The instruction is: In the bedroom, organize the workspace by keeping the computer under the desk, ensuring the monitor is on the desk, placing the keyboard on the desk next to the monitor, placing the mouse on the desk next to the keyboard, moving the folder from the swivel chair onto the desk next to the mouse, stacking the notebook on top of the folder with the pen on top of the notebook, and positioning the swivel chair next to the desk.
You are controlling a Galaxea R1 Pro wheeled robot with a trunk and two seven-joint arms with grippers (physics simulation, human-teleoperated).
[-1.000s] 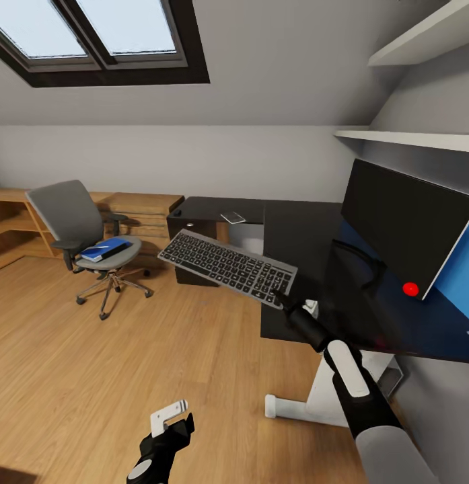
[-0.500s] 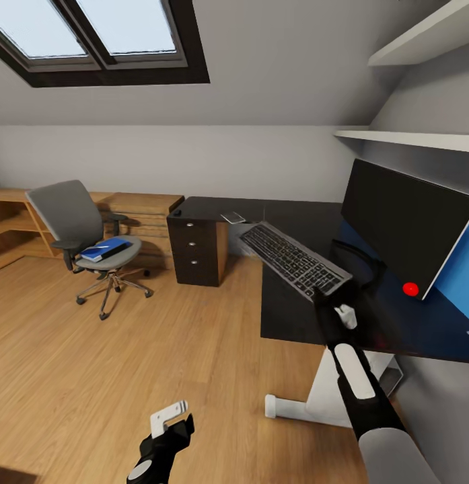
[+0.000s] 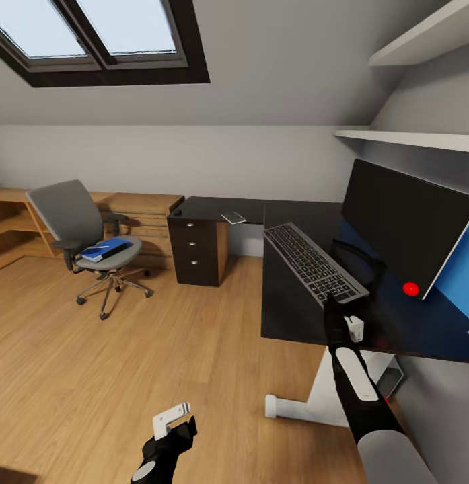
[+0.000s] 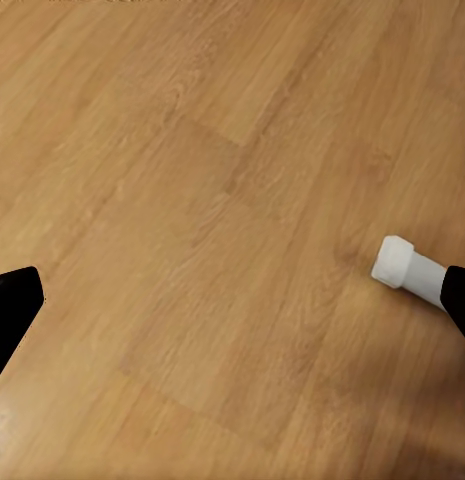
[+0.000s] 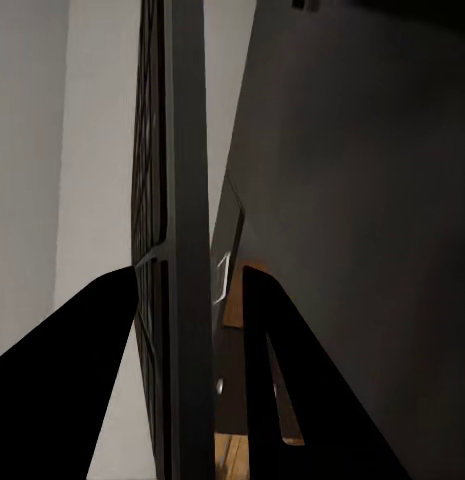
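- Keyboard (image 3: 315,263): over the desk (image 3: 288,316), left of the monitor (image 3: 402,225), its near end clamped in the right gripper (image 3: 330,302).
- Left gripper (image 3: 172,418): jaws wide apart, empty, above the wooden floor (image 3: 93,363).
- Folder (image 3: 106,249): on the swivel chair (image 3: 76,222) seat.

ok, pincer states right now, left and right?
Left pincer: open, holding nothing, over bare floor.
Right pincer: closed on the keyboard at its near end, above the desk.

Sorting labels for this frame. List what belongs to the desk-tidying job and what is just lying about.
Job: keyboard in right pincer; monitor; desk; swivel chair; folder on its seat.

Lying about: wooden chest; wall shelves; skylight.
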